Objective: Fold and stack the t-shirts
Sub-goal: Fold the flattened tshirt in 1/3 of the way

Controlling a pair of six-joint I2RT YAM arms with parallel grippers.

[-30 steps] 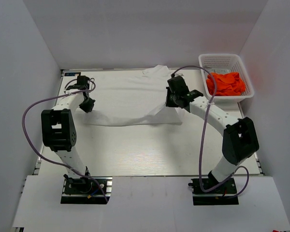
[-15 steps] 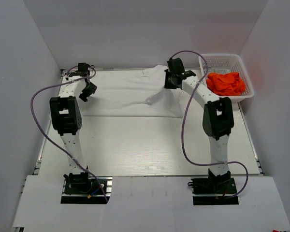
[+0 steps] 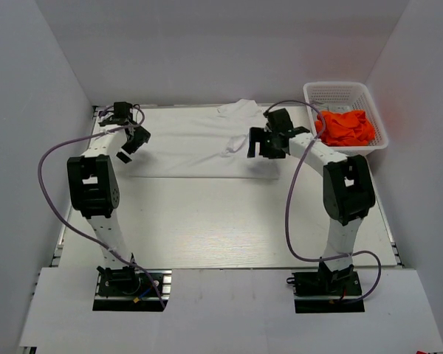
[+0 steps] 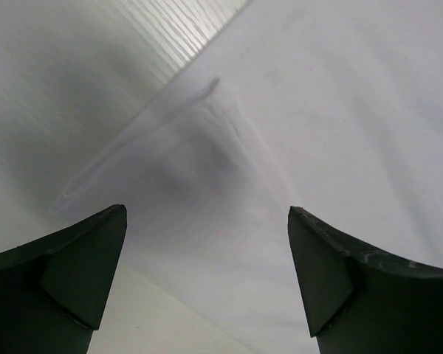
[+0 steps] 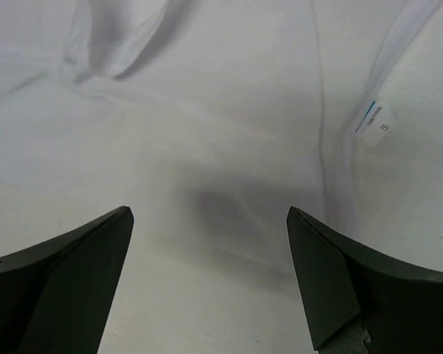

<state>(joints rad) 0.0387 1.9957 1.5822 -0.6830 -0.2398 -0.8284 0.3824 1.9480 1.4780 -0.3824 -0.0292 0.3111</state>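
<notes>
The white t-shirt (image 3: 192,144) lies folded across the far half of the table, its collar end (image 3: 240,108) on the right. My left gripper (image 3: 131,145) hovers open over the shirt's left end, and my right gripper (image 3: 255,144) hovers open over its right end beside a rumpled sleeve (image 3: 232,146). In the left wrist view the gripper (image 4: 207,212) stands wide above a corner of the white t-shirt (image 4: 317,110), holding nothing. The right wrist view has the gripper (image 5: 209,212) empty above the white t-shirt (image 5: 229,110) and its neck label (image 5: 372,118). Orange t-shirts (image 3: 345,127) are bunched in the basket.
A white lattice basket (image 3: 337,88) stands at the far right corner against the wall. White walls close in the table (image 3: 207,221) on three sides. Purple cables loop from both arms. The arm bases sit at the near edge.
Both grippers carried the white t-shirt's near edge toward the back, then opened and let it go. The shirt now lies folded flat and narrower.
</notes>
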